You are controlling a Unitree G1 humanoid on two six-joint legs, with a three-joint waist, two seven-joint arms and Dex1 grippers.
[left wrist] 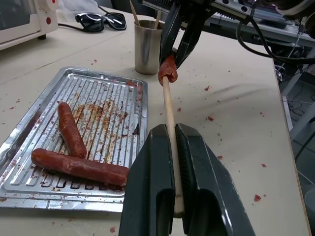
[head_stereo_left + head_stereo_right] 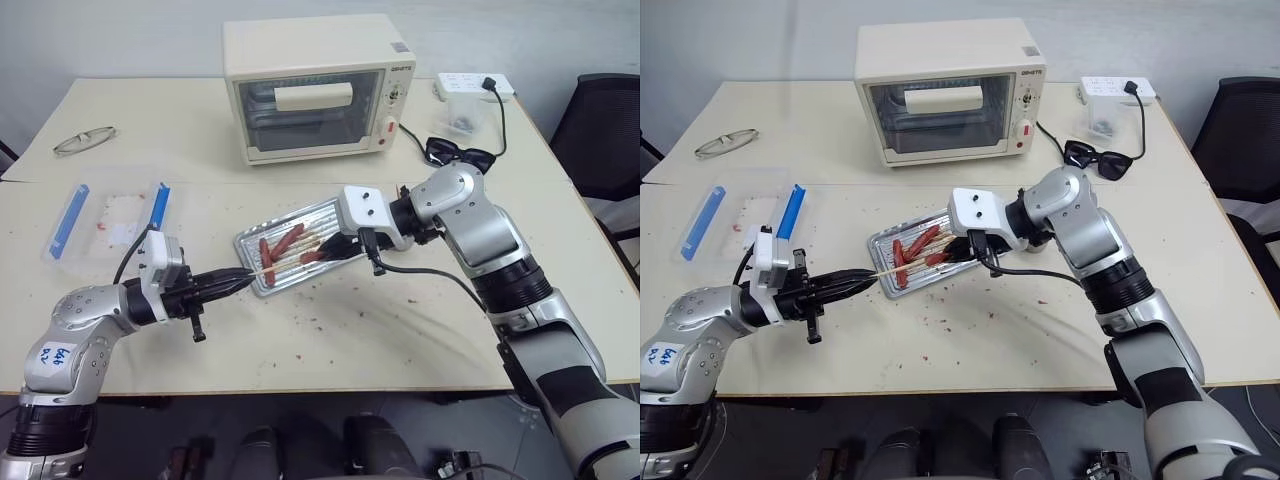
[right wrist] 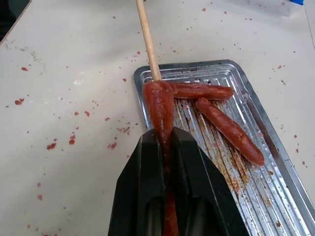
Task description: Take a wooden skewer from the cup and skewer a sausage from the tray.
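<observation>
My left gripper is shut on a wooden skewer and points level toward the tray, near its front left corner. The skewer's tip is stuck into the end of a reddish-brown sausage. My right gripper is shut on this sausage and holds it above the tray's edge. Two more sausages lie on the tray's ribbed base. The metal cup, with skewers in it, stands on the table just behind the right gripper.
A toaster oven stands at the back of the table. A clear plastic box with blue clips sits to the left, glasses at the far left, sunglasses and a power strip at the back right. Red crumbs dot the tabletop.
</observation>
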